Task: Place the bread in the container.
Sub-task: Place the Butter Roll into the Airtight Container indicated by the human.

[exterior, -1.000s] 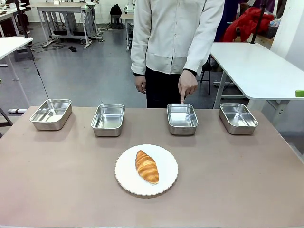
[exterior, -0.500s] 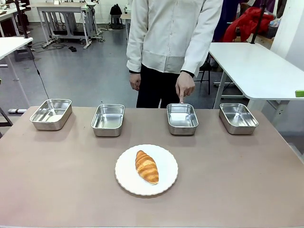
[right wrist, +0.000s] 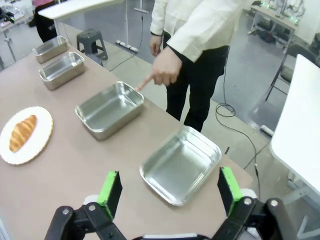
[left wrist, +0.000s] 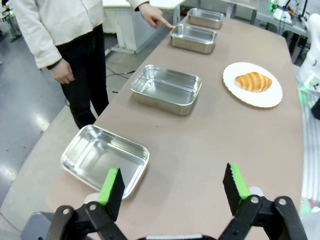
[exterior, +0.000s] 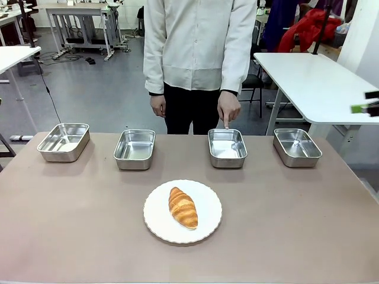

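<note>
Front view first: the bread [exterior: 183, 207] lies on the white plate [exterior: 157, 223] at lower centre of the frame, on the brown table [exterior: 284, 225], and behind it four steel pans stand in a row across the middle. The person's hand [exterior: 228, 109] points a finger down at the far rim of the container [exterior: 227, 148], third pan from the left, which is bare inside. Over to the left wrist view: the left gripper [left wrist: 173, 186] sits at the bottom of the frame with its green pads spread wide and nothing between them, hanging above the table beside the nearest pan [left wrist: 102, 155] at lower left; the bread [left wrist: 253, 81] is on its plate at upper right, and the container [left wrist: 192, 39] is at the top of the frame with the pointing finger at its edge. Right wrist view now: the right gripper [right wrist: 169, 190] is also wide open and empty, over the end pan [right wrist: 182, 165] at lower centre; the container [right wrist: 110, 110] is left of centre under the fingertip, the bread [right wrist: 22, 132] at far left
</note>
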Motion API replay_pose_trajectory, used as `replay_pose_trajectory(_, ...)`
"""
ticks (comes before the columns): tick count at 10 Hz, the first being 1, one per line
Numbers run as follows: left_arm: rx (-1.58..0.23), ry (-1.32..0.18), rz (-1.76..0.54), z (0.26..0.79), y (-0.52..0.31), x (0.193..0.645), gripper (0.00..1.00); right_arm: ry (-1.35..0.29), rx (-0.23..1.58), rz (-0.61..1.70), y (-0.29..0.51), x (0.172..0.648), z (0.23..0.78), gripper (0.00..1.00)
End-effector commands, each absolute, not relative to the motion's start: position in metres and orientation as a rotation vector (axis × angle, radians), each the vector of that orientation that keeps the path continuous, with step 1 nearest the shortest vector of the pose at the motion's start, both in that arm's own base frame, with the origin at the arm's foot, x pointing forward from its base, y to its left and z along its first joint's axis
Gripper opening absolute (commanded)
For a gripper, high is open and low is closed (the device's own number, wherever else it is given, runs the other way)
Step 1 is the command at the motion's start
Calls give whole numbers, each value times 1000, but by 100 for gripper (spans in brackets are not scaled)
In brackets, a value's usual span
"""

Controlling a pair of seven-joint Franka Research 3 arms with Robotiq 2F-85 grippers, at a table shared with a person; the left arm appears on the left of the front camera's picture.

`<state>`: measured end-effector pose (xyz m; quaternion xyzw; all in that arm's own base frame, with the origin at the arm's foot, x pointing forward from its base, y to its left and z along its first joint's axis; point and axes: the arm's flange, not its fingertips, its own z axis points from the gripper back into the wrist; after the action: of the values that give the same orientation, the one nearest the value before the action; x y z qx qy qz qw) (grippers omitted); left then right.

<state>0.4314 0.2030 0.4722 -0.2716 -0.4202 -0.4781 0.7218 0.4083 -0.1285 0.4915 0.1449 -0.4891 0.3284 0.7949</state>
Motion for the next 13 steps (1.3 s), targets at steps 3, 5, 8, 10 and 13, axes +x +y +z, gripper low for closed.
replay_pose_trajectory(3,-594,-936,-1067,473,203,430,100,-971,262,674,25,425,520,100)
replay_pose_trajectory(5,-594,-936,-1067,473,203,430,100,-921,183,662,111,421,517,100)
replay_pose_trajectory(8,-594,-936,-1067,473,203,430,100,-754,68,623,197,419,496,100)
replay_pose_trajectory(10,-594,-936,-1067,473,203,430,100,-680,40,601,215,418,485,100)
replay_pose_trajectory(13,-594,-936,-1067,473,203,430,100,-714,72,624,194,440,446,100)
